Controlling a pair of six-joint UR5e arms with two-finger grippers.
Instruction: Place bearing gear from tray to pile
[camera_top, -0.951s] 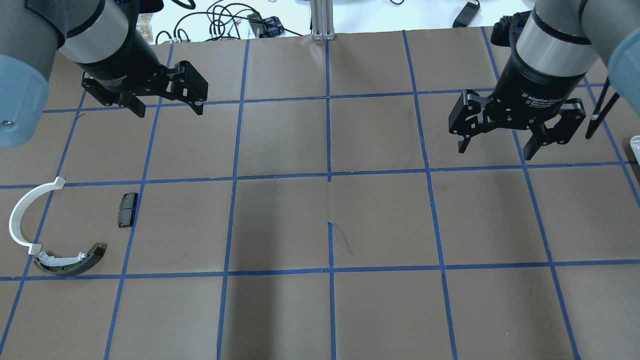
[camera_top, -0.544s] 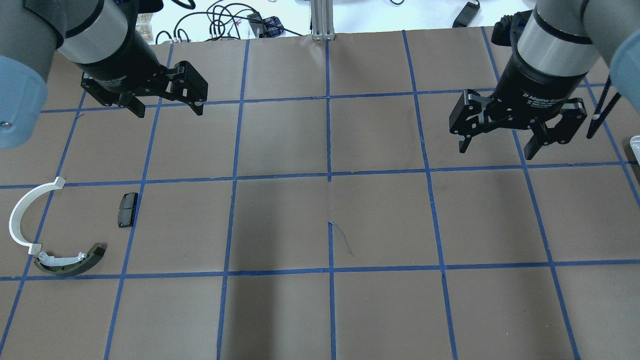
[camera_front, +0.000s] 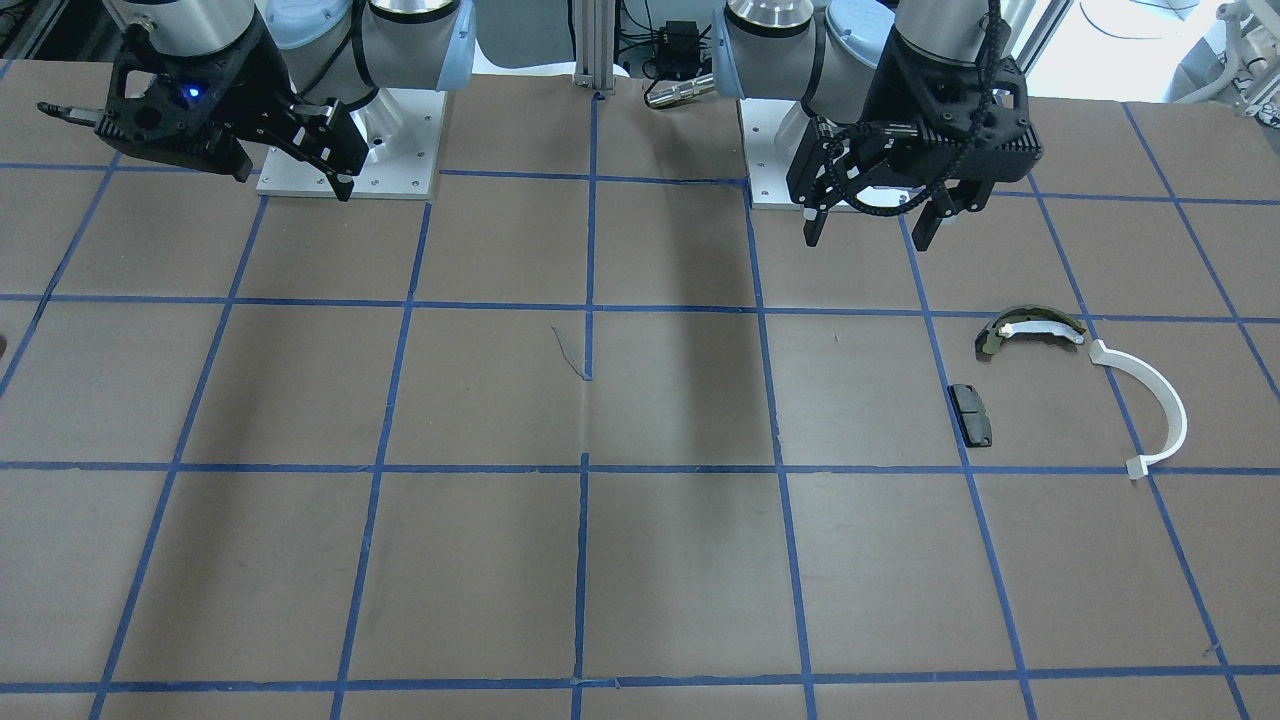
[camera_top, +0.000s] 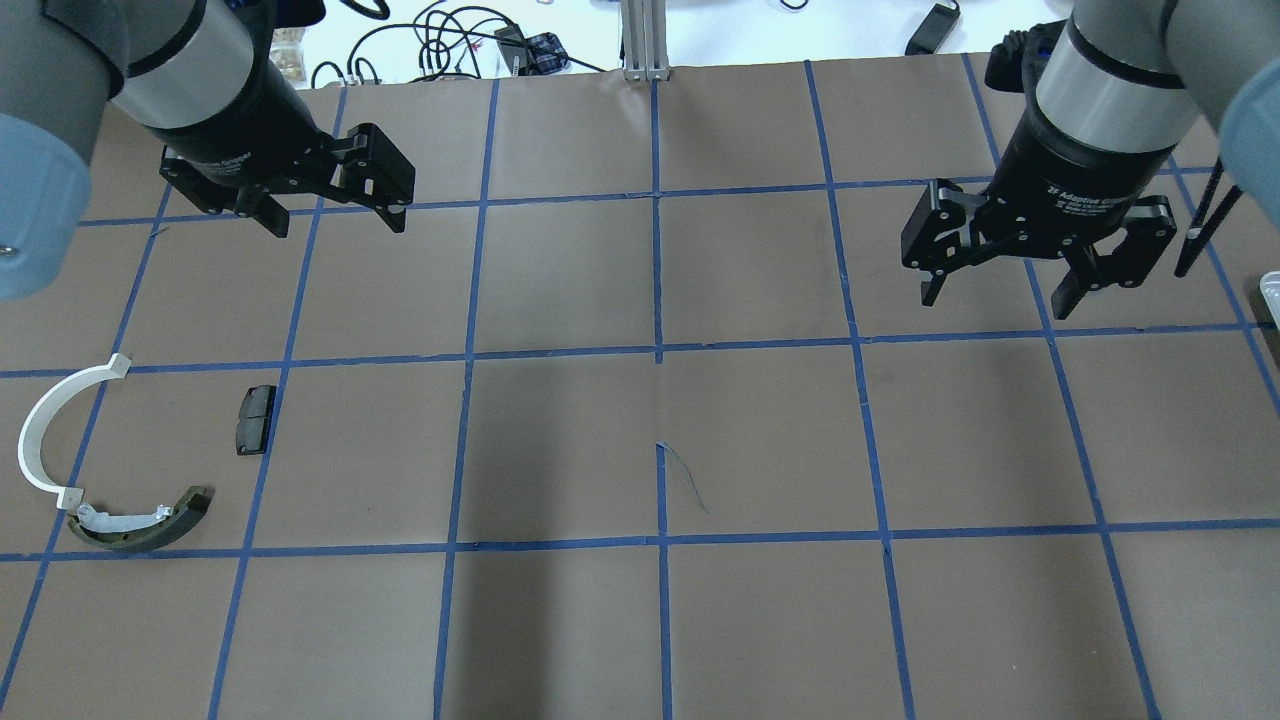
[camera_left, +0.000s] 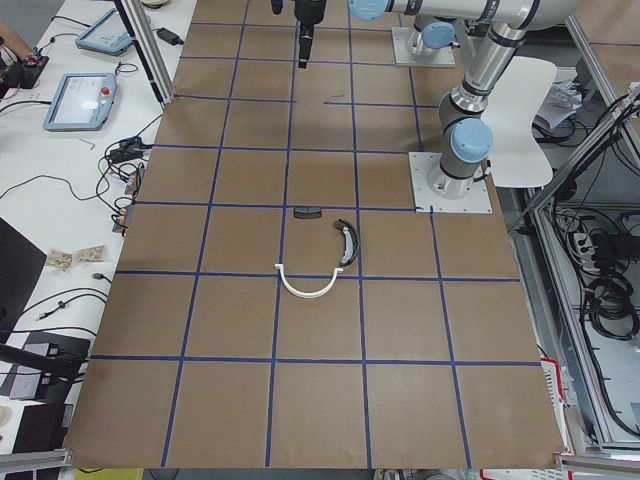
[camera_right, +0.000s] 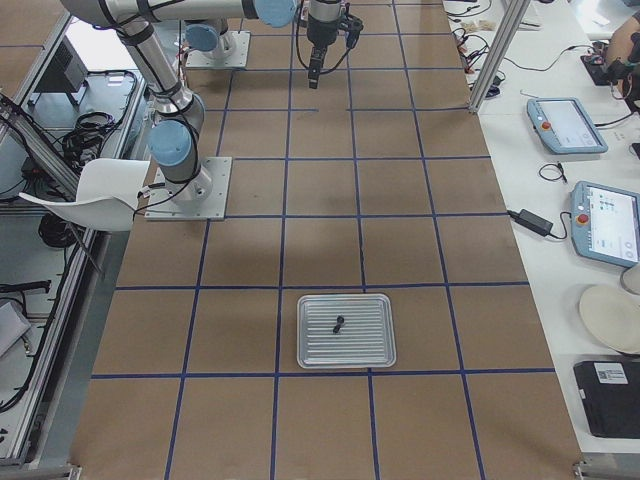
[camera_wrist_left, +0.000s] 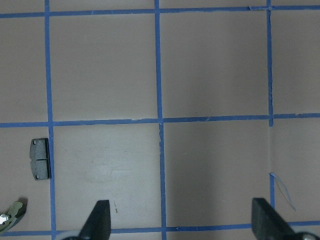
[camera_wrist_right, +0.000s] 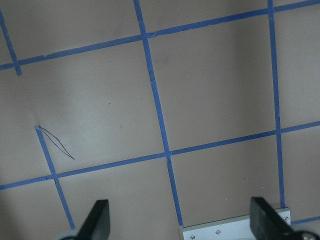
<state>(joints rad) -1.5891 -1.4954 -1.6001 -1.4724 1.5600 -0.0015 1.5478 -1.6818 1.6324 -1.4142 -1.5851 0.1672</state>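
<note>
The bearing gear (camera_right: 338, 324) sits alone on the ribbed tray (camera_right: 310, 352), well apart from the right hand (camera_top: 993, 300), off to its outer side. Only the exterior right view shows it, as a small dark speck whose shape I cannot tell. It is probably stiff metal, light and apt to roll, so pinch across its widest part. The overhead view adds what that one lacks: both hands spread wide and empty, and the pile (camera_top: 254, 419) on the surface to the left hand's (camera_top: 335, 222) outer side.

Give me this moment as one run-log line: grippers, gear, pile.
phase: pre-pick | left gripper: open, empty | right gripper: open, empty | bearing gear: on tray | pile: three parts, no gear
</note>
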